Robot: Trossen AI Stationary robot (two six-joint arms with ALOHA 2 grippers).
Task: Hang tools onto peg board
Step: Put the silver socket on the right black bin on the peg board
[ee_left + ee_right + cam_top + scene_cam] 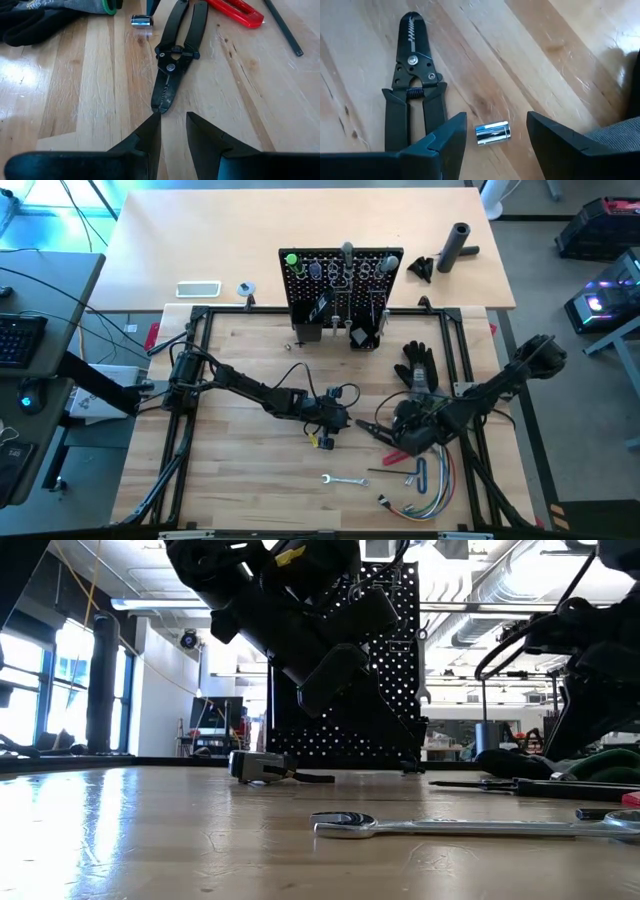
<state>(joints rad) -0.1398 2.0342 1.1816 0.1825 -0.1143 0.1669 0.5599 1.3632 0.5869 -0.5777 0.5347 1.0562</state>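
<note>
We find the pliers (172, 75) flat on the surface (90, 100), between both end effectors. The left end effector (172, 127) stands narrowly parted, empty; the right end effector (495, 132) wide, empty. Rigid, probably slippery steel: we judge the handles the best grip.

Bright overhead light is glaring off the surface (120, 830); the backlit low view is perhaps blurring the arms.

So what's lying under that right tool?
Below the open right tool a small shiny socket lies on the wooden table, black pliers beside it. The fingers cover the pliers' handle ends.
</note>
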